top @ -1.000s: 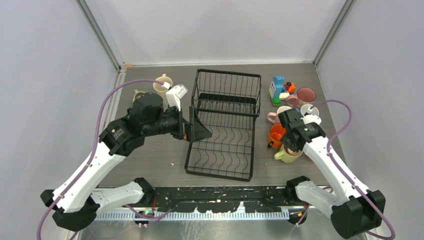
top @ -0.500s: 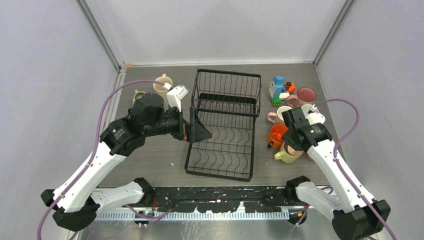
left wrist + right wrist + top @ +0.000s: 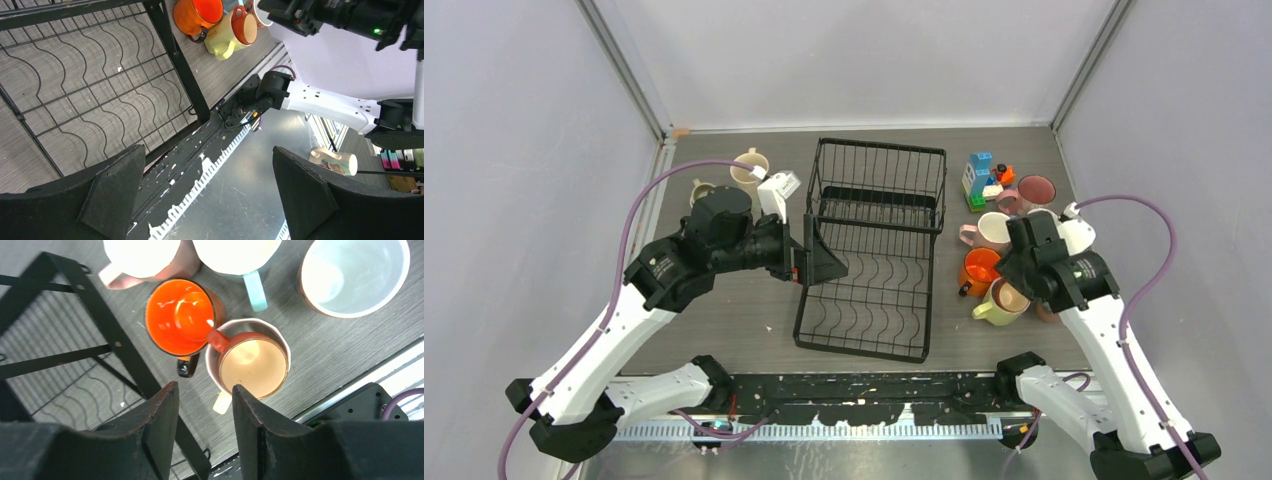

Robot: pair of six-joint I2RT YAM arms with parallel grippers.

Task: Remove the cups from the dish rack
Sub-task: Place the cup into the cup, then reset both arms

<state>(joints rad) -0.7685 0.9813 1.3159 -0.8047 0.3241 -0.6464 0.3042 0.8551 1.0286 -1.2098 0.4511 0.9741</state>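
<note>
At the right gripper (image 3: pixel 205 387): parted to a modest gap, nothing between the fingers. Widened over the last second while drawing back and outward from the cup cluster. Reads as a release just made.

Directly ahead of the fingertips: a brown mug (image 3: pixel 254 364), upright, nested inside a yellow mug (image 3: pixel 220 44), handle seemingly against the orange mug (image 3: pixel 177 317) on the fingers' left. Further ahead: a pink mug (image 3: pixel 187 262) and a blue-handled mug (image 3: pixel 255 290), close together. Off to the fingers' right: a mug with a pale blue inside (image 3: pixel 355 275), apart from the stack.

Left of all this, past the orange mug: the dish rack (image 3: pixel 116 344), its side frame and part of the wavy tray in the wrist view. From above, no cup seen on the wavy tray or in the basket end.

Across the rack: left gripper (image 3: pixel 207 150), spread fully wide, empty, poised at the rack's left edge, unmoved over the same second. Behind it, two cream mugs (image 3: pixel 749 168) on the table.

Judged from this: last cup probably delivered, unloading done or nearly so. Only a clean retreat left, without knocking the stacked pair.
</note>
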